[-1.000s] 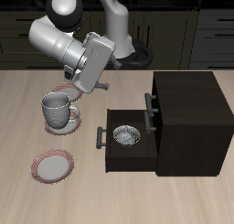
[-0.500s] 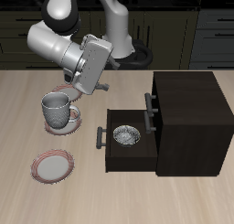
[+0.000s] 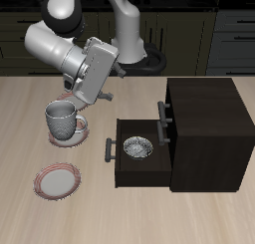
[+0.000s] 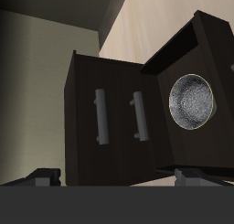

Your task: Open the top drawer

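Clearly my pincer (image 3: pixel 107 92) hangs well above the table (image 3: pixel 30 208), fingers apart, holding nothing. The top drawer (image 3: pixel 164 117) sits shut, above the wide-open lower drawer (image 3: pixel 139 153). I should descend squarely onto its grey handle (image 3: pixel 159 114), then pull straight.

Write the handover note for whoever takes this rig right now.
Gripper: open, empty, in the air above the table between the mug and the cabinet, not touching anything.
Top drawer: shut, its grey bar handle untouched.
Lowest drawer: pulled out, with a glass bowl in it; not the one to open.
Done: nothing on the top drawer yet.
Left: bring the gripper to the top handle, close on it, and pull the drawer out.
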Robot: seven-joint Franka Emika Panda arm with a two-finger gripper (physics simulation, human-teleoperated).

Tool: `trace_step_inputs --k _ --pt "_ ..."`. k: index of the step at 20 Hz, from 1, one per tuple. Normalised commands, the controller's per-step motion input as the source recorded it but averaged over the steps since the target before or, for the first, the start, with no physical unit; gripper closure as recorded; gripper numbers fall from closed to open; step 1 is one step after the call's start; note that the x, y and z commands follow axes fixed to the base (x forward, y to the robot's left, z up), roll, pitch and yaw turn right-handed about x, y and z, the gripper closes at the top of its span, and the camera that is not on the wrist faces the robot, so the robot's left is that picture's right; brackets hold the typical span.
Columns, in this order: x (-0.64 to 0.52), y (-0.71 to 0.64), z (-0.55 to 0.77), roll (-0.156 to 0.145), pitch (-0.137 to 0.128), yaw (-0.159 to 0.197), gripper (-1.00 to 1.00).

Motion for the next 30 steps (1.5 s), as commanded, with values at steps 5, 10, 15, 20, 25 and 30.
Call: trace_step_inputs --k 5,10,15,20,25,30 --pt "0.10 0.13 -0.05 -0.013 -0.005 -0.023 -1.00" --pt "0.09 0.16 -0.06 -0.009 0.016 -0.005 -1.00" --pt "0.15 0.23 -0.15 -0.018 0.039 0.001 -1.00" --pt "0.06 0.17 -0.12 0.008 0.011 -0.014 -1.00" --pt "0.03 0.20 -0.10 0.018 -0.002 -0.013 -1.00" --pt "0.07 0.19 -0.15 0.009 0.011 -0.018 -1.00"
